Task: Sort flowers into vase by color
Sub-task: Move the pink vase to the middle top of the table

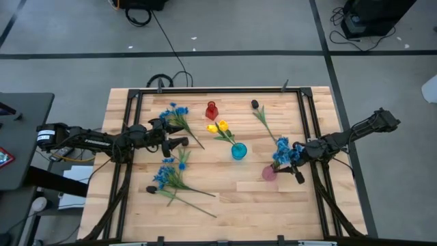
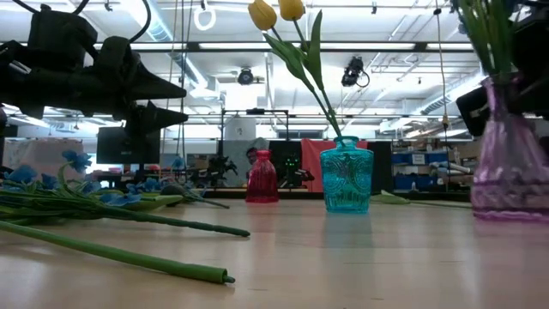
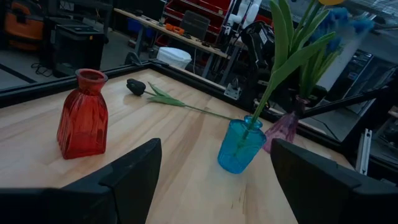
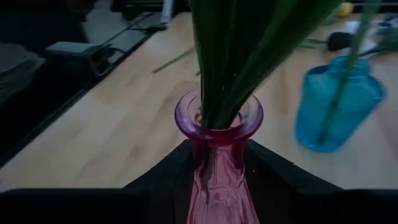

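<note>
A pink vase (image 1: 269, 173) stands at the table's right and holds a blue spray (image 1: 283, 150) on green stems (image 4: 236, 56). My right gripper (image 1: 295, 164) is closed, with its fingers on either side of the vase's body (image 4: 219, 186). A teal vase (image 1: 238, 152) holds yellow tulips (image 1: 218, 127). A red vase (image 1: 212, 110) stands empty. A dark bloom (image 1: 255, 104) lies on the table at the far side. Blue sprays (image 1: 174, 113) (image 1: 167, 171) lie flat at the left. My left gripper (image 1: 176, 135) hovers open and empty between them. My right gripper comes level from the table's right, and its fingers (image 4: 161, 180) stand close on both sides of the pink vase's upper part. They grip it. The vase stands upright on the table.
A black frame (image 1: 218, 90) runs around the wooden table top. Long green stems (image 2: 120, 253) of the lying sprays stretch toward the near middle. Bare wood (image 1: 259, 198) shows at the near right.
</note>
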Available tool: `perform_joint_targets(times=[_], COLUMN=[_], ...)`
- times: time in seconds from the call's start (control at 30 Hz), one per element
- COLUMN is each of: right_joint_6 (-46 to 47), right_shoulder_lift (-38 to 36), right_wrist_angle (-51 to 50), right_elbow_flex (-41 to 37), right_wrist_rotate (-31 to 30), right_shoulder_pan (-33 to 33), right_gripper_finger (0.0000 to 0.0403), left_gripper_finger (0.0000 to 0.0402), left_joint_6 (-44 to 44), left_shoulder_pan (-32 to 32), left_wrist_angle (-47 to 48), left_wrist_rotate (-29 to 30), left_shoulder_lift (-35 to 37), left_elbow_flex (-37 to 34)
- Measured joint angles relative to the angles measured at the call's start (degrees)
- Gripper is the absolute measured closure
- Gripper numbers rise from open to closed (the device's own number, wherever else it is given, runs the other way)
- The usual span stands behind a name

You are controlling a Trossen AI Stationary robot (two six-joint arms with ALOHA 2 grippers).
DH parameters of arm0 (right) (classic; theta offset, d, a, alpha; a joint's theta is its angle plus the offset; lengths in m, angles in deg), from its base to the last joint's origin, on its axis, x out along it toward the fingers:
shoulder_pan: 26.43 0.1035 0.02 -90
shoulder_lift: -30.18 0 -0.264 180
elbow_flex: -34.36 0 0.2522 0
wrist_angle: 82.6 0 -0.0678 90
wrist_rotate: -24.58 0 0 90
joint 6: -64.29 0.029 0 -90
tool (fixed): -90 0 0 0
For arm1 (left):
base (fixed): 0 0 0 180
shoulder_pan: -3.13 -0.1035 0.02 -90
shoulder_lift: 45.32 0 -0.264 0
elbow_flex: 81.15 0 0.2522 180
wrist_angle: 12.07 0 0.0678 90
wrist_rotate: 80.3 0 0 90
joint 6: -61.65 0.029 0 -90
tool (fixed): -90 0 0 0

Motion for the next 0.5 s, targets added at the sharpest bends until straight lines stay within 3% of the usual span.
perform_joint_targets(times=[0.23, 0.5], right_joint_6=[0.0, 1.6], right_shoulder_lift=[0.0, 0.8], right_wrist_angle=[0.2, 2.1], right_elbow_flex=[0.0, 0.0], right_wrist_rotate=[-9.1, -14.9], right_shoulder_pan=[0.0, -1.1], right_gripper_finger=[0.0259, 0.0259], left_gripper_finger=[0.0095, 0.0095], left_joint_6=[0.1, 0.7], left_shoulder_pan=[0.0, 0.0], left_wrist_angle=[0.0, 0.0], left_wrist_rotate=[0.0, 0.0], left_shoulder_lift=[0.0, 0.0], left_elbow_flex=[0.0, 0.0])
